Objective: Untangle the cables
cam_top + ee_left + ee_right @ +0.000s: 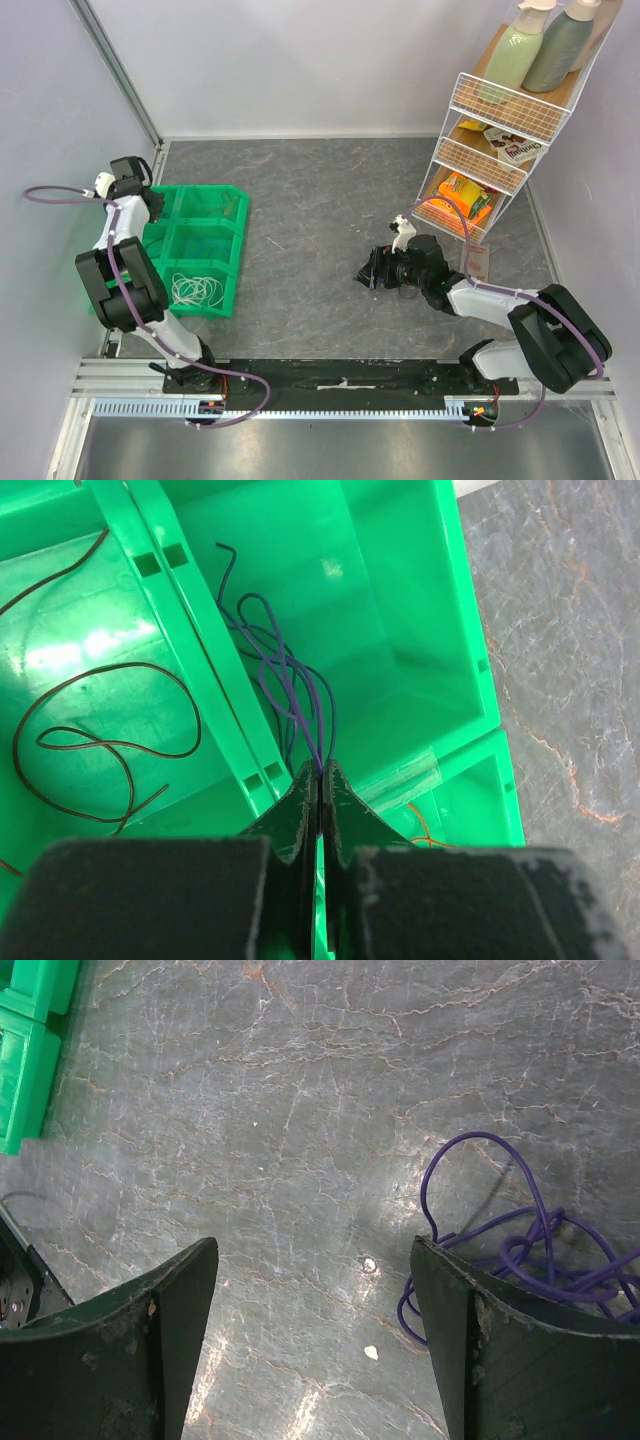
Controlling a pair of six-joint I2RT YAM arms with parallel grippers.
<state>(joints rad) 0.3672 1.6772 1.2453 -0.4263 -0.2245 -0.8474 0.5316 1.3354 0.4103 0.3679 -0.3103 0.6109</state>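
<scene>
My left gripper (pixel 320 772) is shut on a few thin purple wires (pixel 290 670) that hang from its tips into a compartment of the green bin tray (pixel 470 660). In the top view it (pixel 152 203) is over the tray's far left corner (pixel 240 195). A dark brown wire (pixel 100 742) lies coiled in the neighbouring compartment, and an orange wire (pixel 425 830) shows in another. White wires (pixel 195 290) lie in a near compartment. My right gripper (pixel 312 1250) is open and empty, low over the table, with a loose purple cable tangle (pixel 520 1250) beside its right finger.
A white wire rack (pixel 490 150) with bottles and packets stands at the back right. Grey walls enclose the marbled table (pixel 320 210). The green tray's corner (pixel 25 1050) shows far left in the right wrist view.
</scene>
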